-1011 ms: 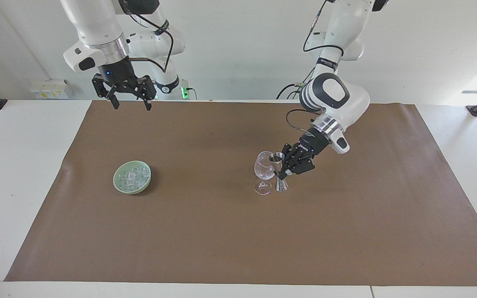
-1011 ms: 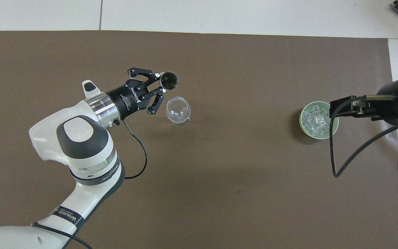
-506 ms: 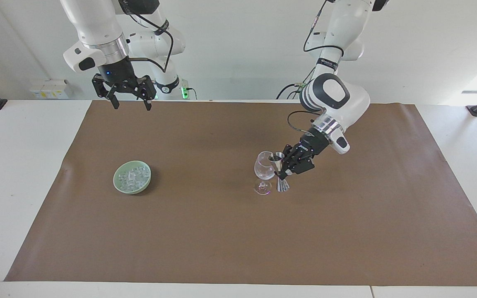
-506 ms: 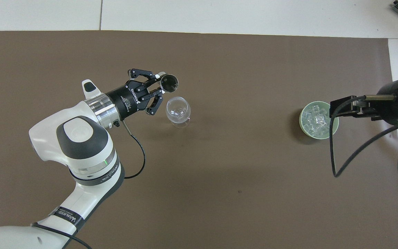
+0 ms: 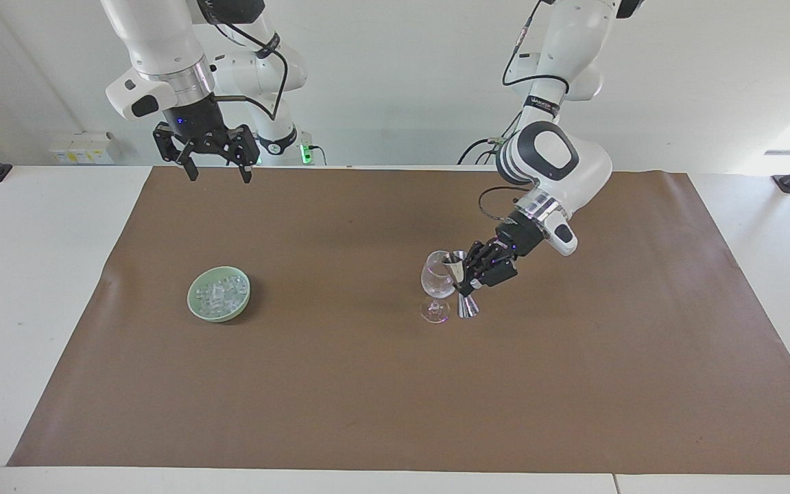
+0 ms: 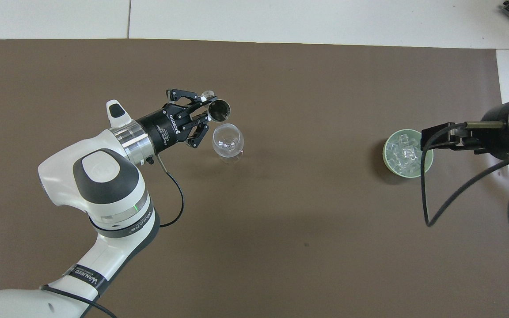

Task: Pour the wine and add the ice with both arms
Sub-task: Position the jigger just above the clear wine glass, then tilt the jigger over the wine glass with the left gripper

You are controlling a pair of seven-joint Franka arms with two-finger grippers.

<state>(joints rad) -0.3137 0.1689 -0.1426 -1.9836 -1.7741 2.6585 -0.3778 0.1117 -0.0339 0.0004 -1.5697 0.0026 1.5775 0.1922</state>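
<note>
Across the brown paper mat (image 5: 395,384) in the facing view: left gripper (image 5: 465,283) has its jaws clenched on the waist of a small metal hourglass-shaped jigger (image 5: 462,285), tilted so its upper cup leans towards the clear stemmed wine glass (image 5: 437,285). The jigger's foot hangs clear of the mat. Right gripper (image 5: 217,171) hangs high over the mat, jaws released, holding nothing; that arm waits. Heap of small clear ice cubes (image 5: 220,291) sits in a pale green round bowl (image 5: 197,307) toward the right arm's end, well apart from the glass.

Overhead view: jigger (image 6: 218,110) mouth shows dark, just beside the glass (image 6: 227,142) bowl. Right gripper (image 6: 433,143) overlaps the bowl (image 6: 387,158) with the ice (image 6: 401,154); the facing view shows it well above. Wide bare mat (image 6: 307,212) between glass and bowl; white worktop (image 6: 316,17) borders the mat.
</note>
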